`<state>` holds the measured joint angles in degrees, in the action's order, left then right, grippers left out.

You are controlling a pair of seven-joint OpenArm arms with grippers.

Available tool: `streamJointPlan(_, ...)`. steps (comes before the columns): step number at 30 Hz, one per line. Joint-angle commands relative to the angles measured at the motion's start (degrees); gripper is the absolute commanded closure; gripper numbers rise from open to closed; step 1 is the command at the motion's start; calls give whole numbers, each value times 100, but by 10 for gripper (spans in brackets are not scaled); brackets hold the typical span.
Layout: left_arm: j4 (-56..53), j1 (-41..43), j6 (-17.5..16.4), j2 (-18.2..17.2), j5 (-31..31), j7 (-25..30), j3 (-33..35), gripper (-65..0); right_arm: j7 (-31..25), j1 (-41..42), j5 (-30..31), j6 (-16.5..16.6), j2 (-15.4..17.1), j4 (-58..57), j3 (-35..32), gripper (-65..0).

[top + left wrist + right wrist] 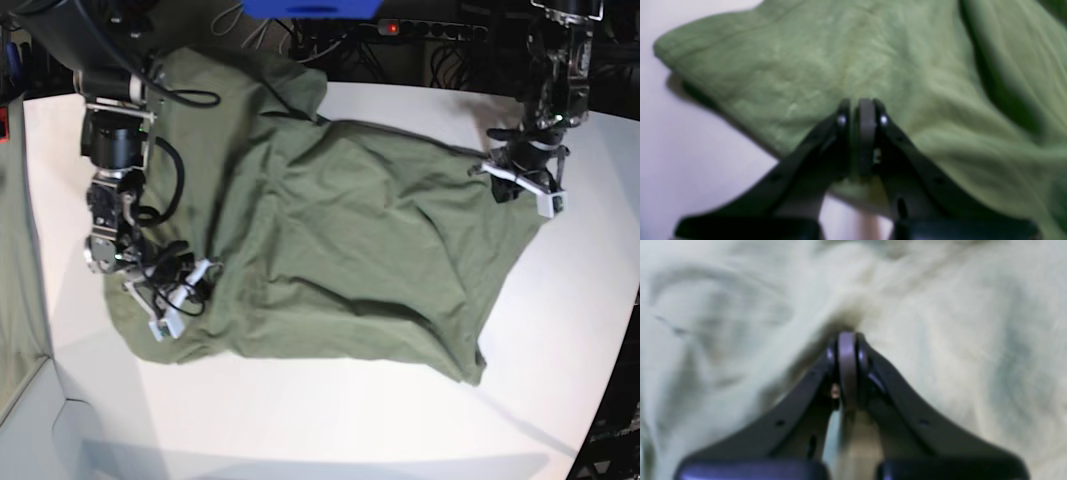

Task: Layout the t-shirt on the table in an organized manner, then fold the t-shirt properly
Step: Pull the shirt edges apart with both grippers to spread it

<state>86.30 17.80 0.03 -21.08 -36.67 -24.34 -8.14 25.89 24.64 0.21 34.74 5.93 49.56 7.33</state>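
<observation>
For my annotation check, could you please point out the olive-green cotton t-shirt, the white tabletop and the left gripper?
olive-green cotton t-shirt (350, 240): base view, middle of its body.
white tabletop (300, 410): base view, bare near part.
left gripper (863, 110): left wrist view, between its closed fingertips.

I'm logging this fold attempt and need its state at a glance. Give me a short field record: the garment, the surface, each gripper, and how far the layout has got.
garment: olive-green short-sleeved cotton t-shirt, spread but wrinkled
surface: white matte table, bare along its near edge
left gripper: jaws closed, pinching the shirt's edge, on the base view's right
right gripper: jaws closed on a bunch of shirt fabric, on the base view's left
layout: not yet flat; one edge lies over the table's far rim
fold: not begun
</observation>
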Motion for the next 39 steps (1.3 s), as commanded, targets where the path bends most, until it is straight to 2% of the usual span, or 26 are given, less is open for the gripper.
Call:
streamJointPlan(1,324,114,10,-85,-4,126,-166,-50,106,98,-60,47,-26,24,-78,0)
streamJointPlan(8,1361,413,10,-15,-4,126,-861,-50,53,186,-60,47,-18,305,-87,0)
streamJointPlan(12,1387,35,10,196,31,126,-1186,-50,70,-165,-60,47,114,1035,-78,0)
streamJointPlan(16,693,-774,10,266,58,126,-957,-50,106,-798,-60,47,132,2064,-70,0)
streamJointPlan(19,-142,-1486,10,266,58,126,-570,-50,440,-1379,-60,47,149,2899,221,0)
streamJointPlan(23,-1479,-2286,10,266,58,161,-201,-50,756,-2012,-52,47,-35,3567,467,0)
streamJointPlan(30,-3061,-2804,10,187,67,179,-192,-50,730,-2117,-60,47,9,3048,581,0)
streamJointPlan(36,-3210,-2734,1,-103,58,188,-210,-50,686,-1370,-60,47,211,1976,581,0)
streamJointPlan(39,-3166,-2602,1,-226,14,188,-544,-50,466,-992,-60,47,299,1396,546,0)
